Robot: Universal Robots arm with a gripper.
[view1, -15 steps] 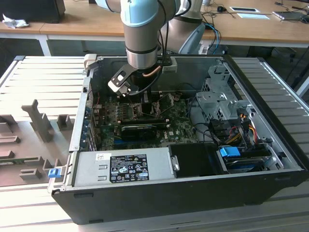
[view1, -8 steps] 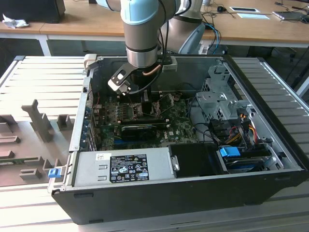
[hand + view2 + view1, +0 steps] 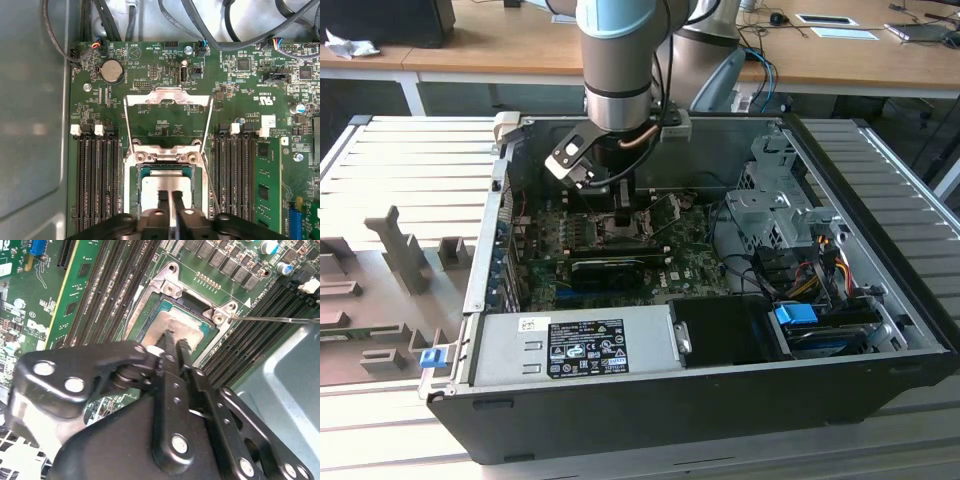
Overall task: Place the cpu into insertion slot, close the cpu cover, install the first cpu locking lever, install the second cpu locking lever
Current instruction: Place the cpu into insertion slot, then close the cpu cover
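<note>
Watching remotely in the exterior view, I see wooden desks [image 3: 470, 55] on white legs [image 3: 412, 95] running from 10 to 2 o'clock. They carry a black box [image 3: 405, 20] and a crumpled white wad [image 3: 348, 45] at 11, with loose sheets [image 3: 845, 33] and tangled cables [image 3: 770, 45] at 1. There's a dark gap [image 3: 360, 100] under the desktop at 10, and a ribbed grey metal tabletop [image 3: 920, 170] covers 9 and 3 o'clock with grey fixture blocks [image 3: 405, 250] standing on it at 9. The light is soft and even, with a pale sheen on the ribs.
</note>
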